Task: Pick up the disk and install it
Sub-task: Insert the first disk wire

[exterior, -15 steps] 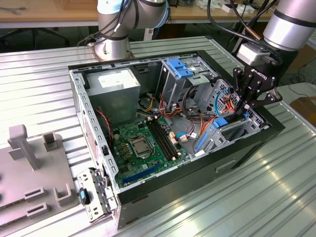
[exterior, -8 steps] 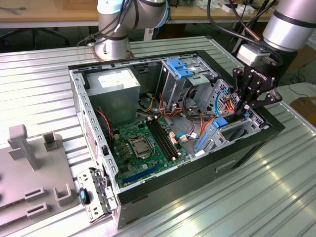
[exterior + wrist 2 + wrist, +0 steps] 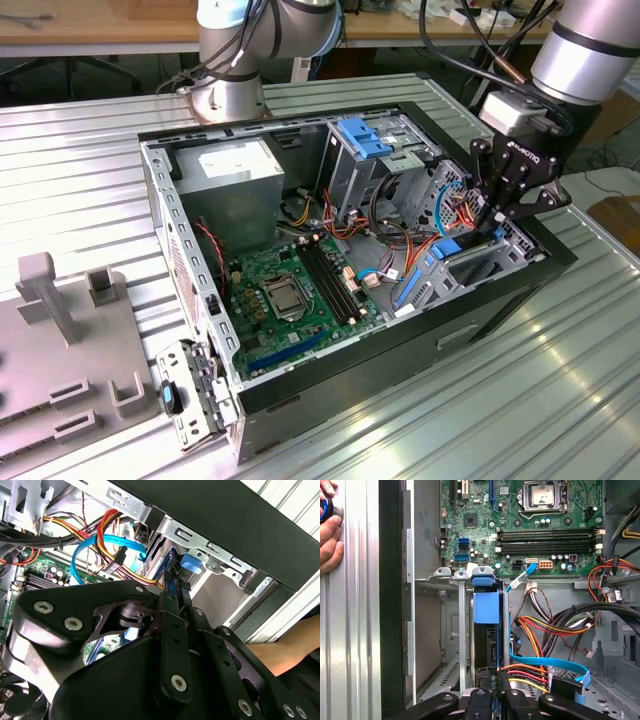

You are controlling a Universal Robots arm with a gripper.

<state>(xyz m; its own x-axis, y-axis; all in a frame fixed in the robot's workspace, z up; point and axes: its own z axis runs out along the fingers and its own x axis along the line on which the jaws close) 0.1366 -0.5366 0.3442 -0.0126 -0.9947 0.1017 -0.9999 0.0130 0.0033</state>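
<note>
The disk (image 3: pixel 486 645) stands on edge in the drive bay at the case's front corner, a dark body with its blue bracket (image 3: pixel 486 607) at the far end. In the first wrist view my gripper (image 3: pixel 493 684) is shut on the disk's near edge, one finger on each side. The exterior view has the gripper (image 3: pixel 492 228) reaching down into the bay at the case's right end. In the second wrist view the fingertips (image 3: pixel 172 587) meet at the blue bracket (image 3: pixel 190 564) under the bay's metal rail.
Orange, red and blue cables (image 3: pixel 540 672) crowd the bay's side. The motherboard (image 3: pixel 290 290) lies mid-case, with the power-supply box (image 3: pixel 235 170) and a silver cage with a blue latch (image 3: pixel 365 140) behind. A person's hand (image 3: pixel 329 530) rests outside the case. A grey fixture (image 3: pixel 60 330) sits at the exterior view's left.
</note>
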